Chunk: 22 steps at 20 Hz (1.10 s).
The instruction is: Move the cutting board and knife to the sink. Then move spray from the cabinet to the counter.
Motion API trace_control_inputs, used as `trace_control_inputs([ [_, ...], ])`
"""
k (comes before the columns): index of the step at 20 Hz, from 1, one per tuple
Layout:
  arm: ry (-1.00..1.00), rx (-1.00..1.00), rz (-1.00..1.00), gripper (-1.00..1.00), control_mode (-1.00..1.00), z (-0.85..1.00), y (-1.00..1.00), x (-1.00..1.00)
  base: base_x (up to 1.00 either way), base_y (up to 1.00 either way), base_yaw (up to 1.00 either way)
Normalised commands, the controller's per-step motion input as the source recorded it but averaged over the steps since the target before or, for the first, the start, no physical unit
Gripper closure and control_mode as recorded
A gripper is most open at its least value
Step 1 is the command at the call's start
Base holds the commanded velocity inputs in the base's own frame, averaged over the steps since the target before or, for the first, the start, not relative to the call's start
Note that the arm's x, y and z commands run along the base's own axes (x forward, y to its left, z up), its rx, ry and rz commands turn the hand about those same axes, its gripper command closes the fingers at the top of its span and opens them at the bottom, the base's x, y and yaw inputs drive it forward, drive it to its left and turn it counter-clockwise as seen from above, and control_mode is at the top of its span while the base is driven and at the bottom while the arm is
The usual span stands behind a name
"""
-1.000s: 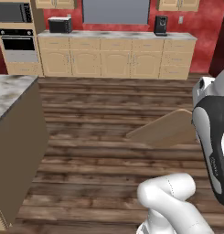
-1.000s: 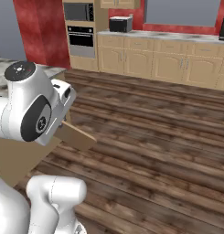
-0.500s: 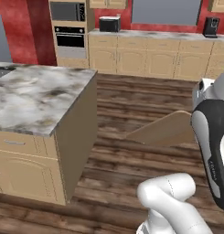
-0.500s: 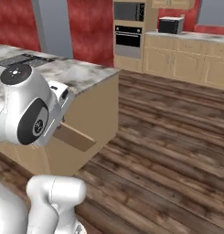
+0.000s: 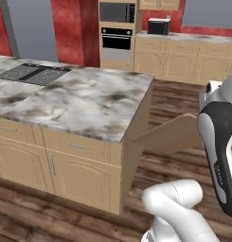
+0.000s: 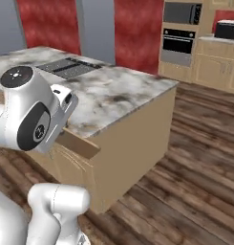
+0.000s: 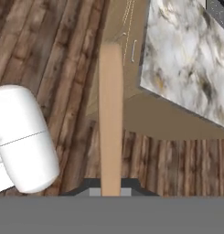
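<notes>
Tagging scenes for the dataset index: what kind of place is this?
A rendered home kitchen. A marble-topped island counter carries an inset black cooktop, a built-in wall oven stands against the red back wall, and light-wood cabinets run along that wall over a wood-plank floor.

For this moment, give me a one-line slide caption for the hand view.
Claw shut on the cutting board, held edge-on above wood flooring beside the marble-topped island counter.

Cutting board (image 6: 78,143) beside marble counter (image 6: 113,93)

Both base views behind the arm, sharing the counter (image 5: 84,101); hand view downward.
</notes>
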Motion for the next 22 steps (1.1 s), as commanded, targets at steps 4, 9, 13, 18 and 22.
trace_control_inputs([
  [4,0.0,0.0,0.0,1.0,1.0,0.0,0.0,0.0,-0.1,0.4,0.95],
  [9,0.0,0.0,0.0,1.0,1.0,0.0,0.0,0.0,-0.18,0.08,1.0],
  [13,0.0,0.0,0.0,1.0,1.0,0.0,0.0,0.0,-0.14,0.09,1.0],
  [18,0.0,0.0,0.0,1.0,1.0,0.0,0.0,0.0,-0.03,0.19,1.0],
  [22,0.0,0.0,0.0,1.0,1.0,0.0,0.0,0.0,0.09,0.19,0.89],
])
